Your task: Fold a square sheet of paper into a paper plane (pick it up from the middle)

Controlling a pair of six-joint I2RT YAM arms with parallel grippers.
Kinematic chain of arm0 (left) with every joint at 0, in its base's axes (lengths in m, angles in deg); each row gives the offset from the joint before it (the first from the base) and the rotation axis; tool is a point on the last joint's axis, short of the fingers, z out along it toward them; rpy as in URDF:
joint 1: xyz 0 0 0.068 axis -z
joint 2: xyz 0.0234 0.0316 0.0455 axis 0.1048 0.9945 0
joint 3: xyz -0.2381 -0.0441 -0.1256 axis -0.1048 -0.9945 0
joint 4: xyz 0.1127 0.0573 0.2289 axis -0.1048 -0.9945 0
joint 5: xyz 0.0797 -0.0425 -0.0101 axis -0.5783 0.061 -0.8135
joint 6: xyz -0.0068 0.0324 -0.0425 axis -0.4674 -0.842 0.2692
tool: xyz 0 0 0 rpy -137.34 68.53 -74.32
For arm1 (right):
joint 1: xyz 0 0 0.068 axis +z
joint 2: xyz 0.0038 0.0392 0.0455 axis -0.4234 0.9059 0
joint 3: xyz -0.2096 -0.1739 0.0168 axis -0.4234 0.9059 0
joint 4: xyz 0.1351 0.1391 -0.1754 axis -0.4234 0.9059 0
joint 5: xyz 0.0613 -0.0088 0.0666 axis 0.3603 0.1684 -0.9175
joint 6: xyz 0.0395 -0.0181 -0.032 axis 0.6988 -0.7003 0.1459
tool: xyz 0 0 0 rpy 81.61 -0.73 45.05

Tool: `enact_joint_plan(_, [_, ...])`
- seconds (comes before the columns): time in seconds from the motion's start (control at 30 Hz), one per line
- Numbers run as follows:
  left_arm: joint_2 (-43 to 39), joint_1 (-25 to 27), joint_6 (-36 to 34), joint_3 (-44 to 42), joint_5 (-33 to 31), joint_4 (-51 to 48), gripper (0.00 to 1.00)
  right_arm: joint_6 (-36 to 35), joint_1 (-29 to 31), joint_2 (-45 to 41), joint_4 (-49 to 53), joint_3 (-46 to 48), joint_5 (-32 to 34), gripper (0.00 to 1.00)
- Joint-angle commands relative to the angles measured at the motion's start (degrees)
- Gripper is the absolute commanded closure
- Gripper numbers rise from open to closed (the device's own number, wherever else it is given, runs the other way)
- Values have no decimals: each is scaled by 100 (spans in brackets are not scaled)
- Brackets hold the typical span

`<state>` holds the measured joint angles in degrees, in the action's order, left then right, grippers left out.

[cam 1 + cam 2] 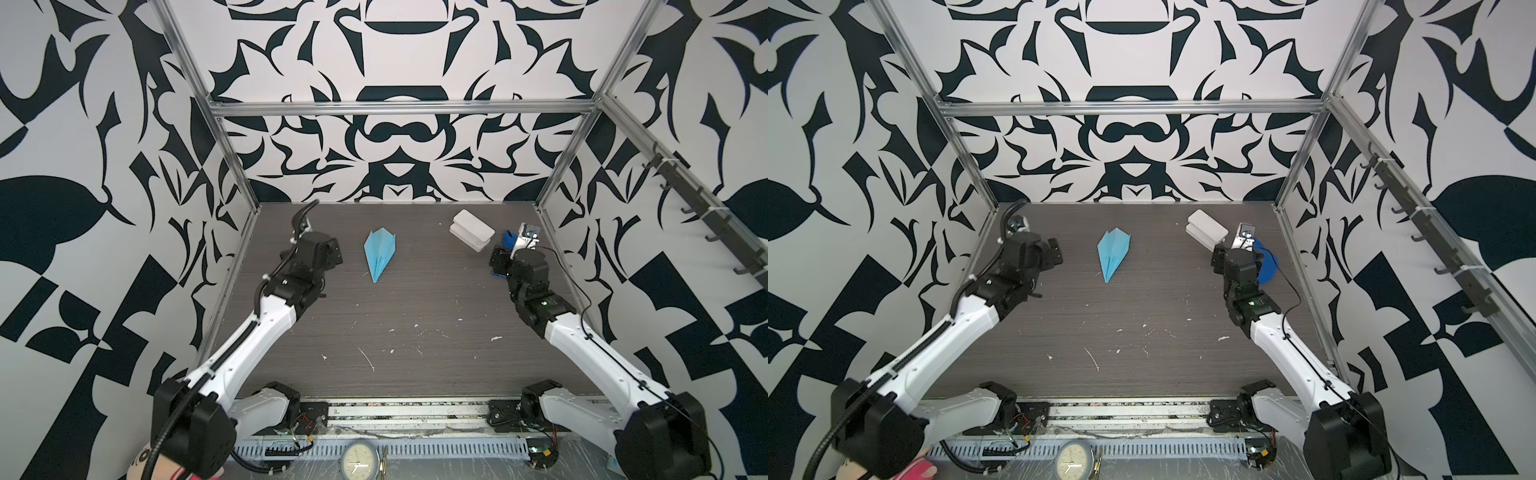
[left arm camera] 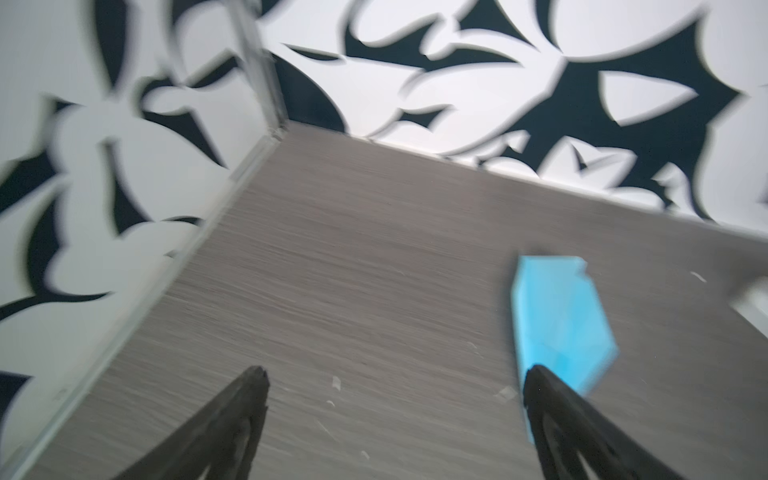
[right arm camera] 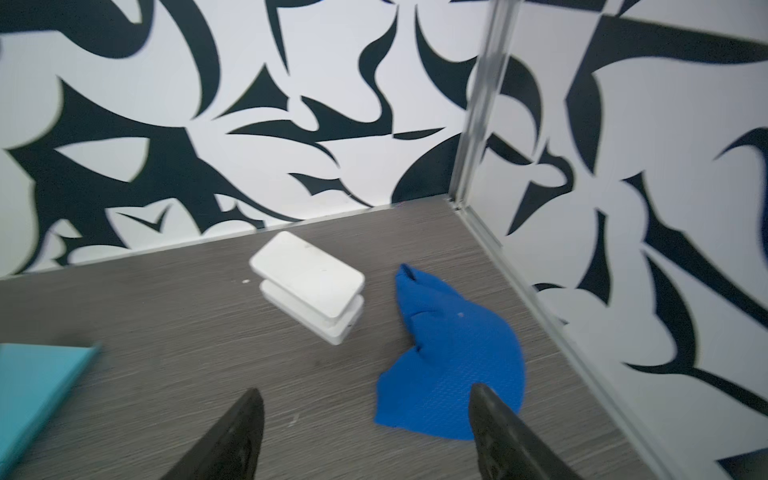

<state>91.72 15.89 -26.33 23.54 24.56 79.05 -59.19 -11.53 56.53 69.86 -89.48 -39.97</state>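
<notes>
Judging by how things lie, the folding is finished and the step in hand is letting go and clearing off.

At the left of both top views, the left gripper [image 2: 397, 374] hangs over the table [image 1: 415, 332] with its jaws spread wide and nothing between them. Its wrist view is motion-blurred, yet the gap is plain.

Just right of that arm, left of centre and toward the back of the tabletop, lies the paper plane [image 1: 380, 254]. It is a slim light-blue dart lying on the wood, its nose pointing toward the lower edge of the view and its tail toward the back wall. Neither gripper touches it. No unfolded square sheet shows anywhere, so I take it the sheet has become this plane.

Further right, well apart from the plane, 2 white blocks [image 1: 471, 232] sit stacked near the back wall. Right of them the right gripper [image 3: 368, 390] is also parted and empty, above a royal-blue cloth [image 3: 453, 365]. The cloth lies at the far right by the side wall, and one of the gripper's fingers hides part of it in the wrist view.

The next move, as I see it, calls for both arms to lift first and then draw back toward their bases. The paper is light, and a finger sweeping low beside it could nudge or flip it. The right arm must also steer clear of the cloth and the blocks.
</notes>
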Motion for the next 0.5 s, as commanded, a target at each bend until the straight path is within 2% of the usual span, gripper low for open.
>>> enact_joint_plan(0.0, [-278,-431,-621,-1157,-695,1732,1,-657,-320,116,-1082,769,449,20])
enact_joint_plan(0.07, [-433,-707,-649,-1629,-641,1961,1,-499,-522,303,-1371,1107,383,20])
enact_joint_plan(0.2, [-528,-1473,-636,-2239,117,2334,1,-396,-680,593,-1910,1565,-30,20])
enact_joint_plan(0.33, [-211,-2077,-716,-2653,961,3031,0,-549,-818,1121,-2409,1650,-299,20])
enact_joint_plan(0.4, [-4,-2189,-883,-2769,1371,3505,0,-572,-896,1380,-2769,1708,-541,20])
enact_joint_plan(0.47, [222,-2199,-988,-2937,1524,4116,0,-618,-998,1541,-3002,1689,-926,20])
